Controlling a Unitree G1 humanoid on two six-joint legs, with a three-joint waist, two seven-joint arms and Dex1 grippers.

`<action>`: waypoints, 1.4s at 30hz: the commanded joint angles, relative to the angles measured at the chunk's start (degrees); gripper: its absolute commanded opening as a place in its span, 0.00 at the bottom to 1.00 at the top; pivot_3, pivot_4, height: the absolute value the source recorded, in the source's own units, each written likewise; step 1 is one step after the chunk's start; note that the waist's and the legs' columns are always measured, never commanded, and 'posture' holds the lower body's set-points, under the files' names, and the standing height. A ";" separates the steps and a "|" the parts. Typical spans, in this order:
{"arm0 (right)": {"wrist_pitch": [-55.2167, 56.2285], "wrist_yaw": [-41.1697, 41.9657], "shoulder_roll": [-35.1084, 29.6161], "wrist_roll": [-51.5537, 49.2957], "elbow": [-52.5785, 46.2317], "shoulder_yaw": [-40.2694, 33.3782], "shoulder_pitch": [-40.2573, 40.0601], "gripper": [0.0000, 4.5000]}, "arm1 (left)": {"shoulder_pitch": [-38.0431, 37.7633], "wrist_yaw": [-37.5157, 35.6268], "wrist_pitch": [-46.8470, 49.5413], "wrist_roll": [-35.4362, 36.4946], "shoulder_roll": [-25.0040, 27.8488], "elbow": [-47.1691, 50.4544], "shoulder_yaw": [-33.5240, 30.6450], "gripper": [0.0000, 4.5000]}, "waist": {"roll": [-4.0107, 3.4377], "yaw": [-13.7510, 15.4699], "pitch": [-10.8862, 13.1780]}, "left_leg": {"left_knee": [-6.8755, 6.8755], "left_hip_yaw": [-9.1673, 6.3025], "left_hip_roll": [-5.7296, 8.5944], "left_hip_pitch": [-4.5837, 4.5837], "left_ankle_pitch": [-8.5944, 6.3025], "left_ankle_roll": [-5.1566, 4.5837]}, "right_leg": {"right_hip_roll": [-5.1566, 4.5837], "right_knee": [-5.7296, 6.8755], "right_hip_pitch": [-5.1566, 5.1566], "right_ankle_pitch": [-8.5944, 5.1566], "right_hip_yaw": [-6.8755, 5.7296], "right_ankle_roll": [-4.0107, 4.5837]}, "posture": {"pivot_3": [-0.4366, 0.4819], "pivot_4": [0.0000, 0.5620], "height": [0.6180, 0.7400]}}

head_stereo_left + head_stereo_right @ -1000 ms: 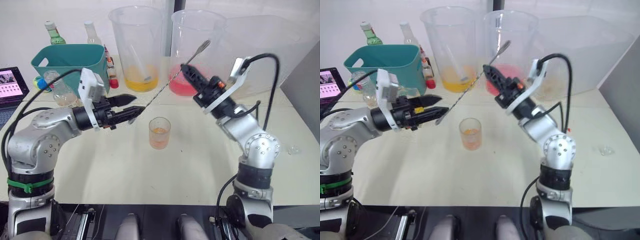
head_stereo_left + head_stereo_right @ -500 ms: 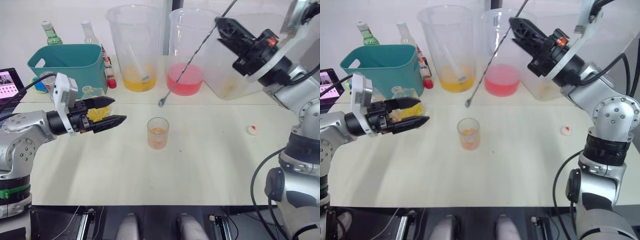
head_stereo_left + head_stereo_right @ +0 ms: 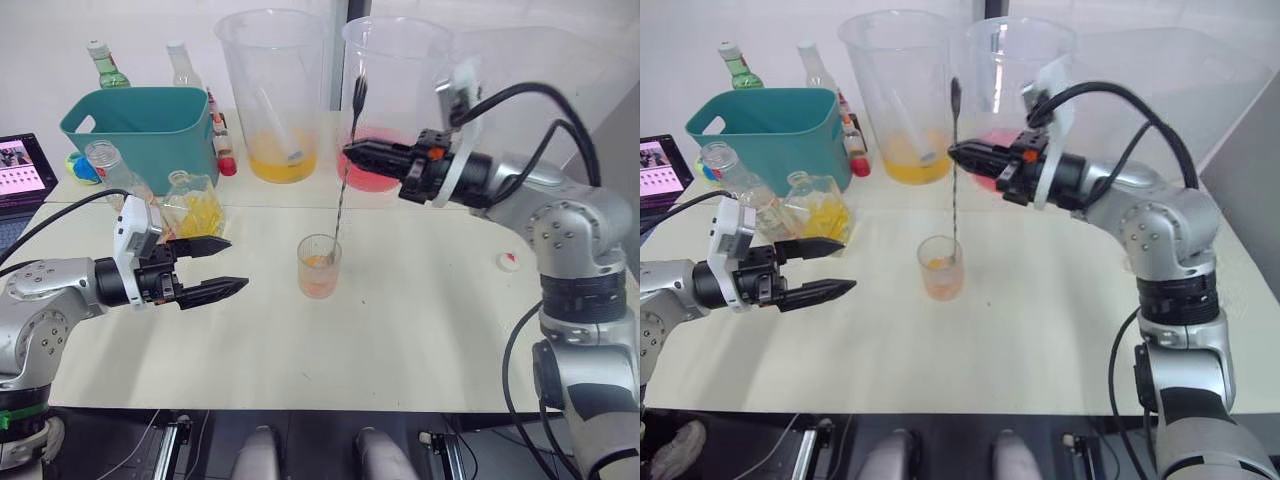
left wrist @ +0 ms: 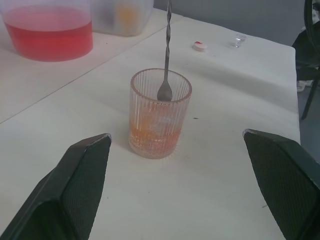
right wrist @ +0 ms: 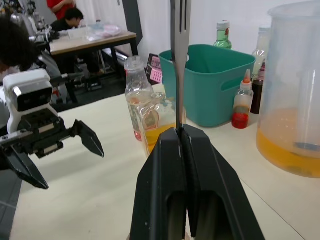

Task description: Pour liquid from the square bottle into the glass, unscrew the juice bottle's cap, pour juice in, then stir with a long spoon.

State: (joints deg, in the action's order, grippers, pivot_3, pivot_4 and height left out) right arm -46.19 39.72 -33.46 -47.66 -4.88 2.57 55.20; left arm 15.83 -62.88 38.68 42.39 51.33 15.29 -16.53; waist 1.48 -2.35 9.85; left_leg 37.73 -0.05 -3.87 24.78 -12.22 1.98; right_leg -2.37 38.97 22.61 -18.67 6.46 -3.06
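Two arms outstretched, long spoon upright

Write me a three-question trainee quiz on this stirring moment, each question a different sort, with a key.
1. True or false: the right gripper is shut on the long spoon.
2. Multiple choice: where is the spoon's bowl? A) lying on the table beside the glass B) inside the glass C) in the big beaker of red liquid
3. Fill in the missing word: the left gripper hovers beside the glass with its fingers ____.

Key:
1. True: the fingers are pinched on the spoon's handle, and the spoon hangs nearly upright.
2. B: the left wrist view shows the bowl within the glass's rim, above the orange liquid.
3. Open, and holding nothing.
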 commanded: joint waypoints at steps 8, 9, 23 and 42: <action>7.90 5.43 2.08 11.21 -1.27 3.98 -1.60 0.00 | -3.00 2.36 0.35 0.66 0.74 5.70 -1.88 0.99 | 0.00 -0.01 0.00 | 0.00 -0.01 0.00 0.00 0.00 0.00 | 0.00 0.02 0.00 0.00 -0.01 0.00 | 0.48 0.27 0.89; 9.20 5.92 2.66 12.31 -0.89 4.36 -1.82 0.00 | -3.11 2.58 0.45 0.76 0.75 6.00 -1.93 0.99 | 0.00 -0.02 0.00 | 0.01 -0.02 0.00 0.00 0.00 0.00 | 0.00 0.02 0.00 0.00 -0.02 0.00 | 0.48 0.27 0.89; 16.95 8.68 11.01 16.77 2.55 3.42 -2.78 0.00 | -2.65 3.87 0.09 0.49 1.08 6.41 -1.03 0.99 | 0.00 -0.08 0.00 | 0.01 -0.04 0.00 -0.01 0.00 0.01 | 0.00 0.06 0.00 0.00 -0.04 0.00 | 0.48 0.27 0.89; 3.89 16.77 3.52 9.74 -3.56 0.67 -2.69 0.00 | -0.85 3.01 -2.32 -1.62 0.52 4.15 1.94 0.99 | -0.01 -0.04 0.00 | 0.01 -0.05 0.00 -0.02 0.00 0.01 | 0.00 0.07 0.00 0.00 -0.06 0.01 | 0.48 0.27 0.89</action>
State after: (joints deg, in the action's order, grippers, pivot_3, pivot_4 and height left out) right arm -41.91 54.94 -29.04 -36.24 -5.72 5.60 51.34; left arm 13.73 -59.53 37.53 40.83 51.65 19.38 -14.43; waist 1.48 -2.39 9.86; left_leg 37.73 -0.10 -3.87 24.76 -12.22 1.99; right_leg -2.37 39.03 22.60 -18.67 6.40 -3.05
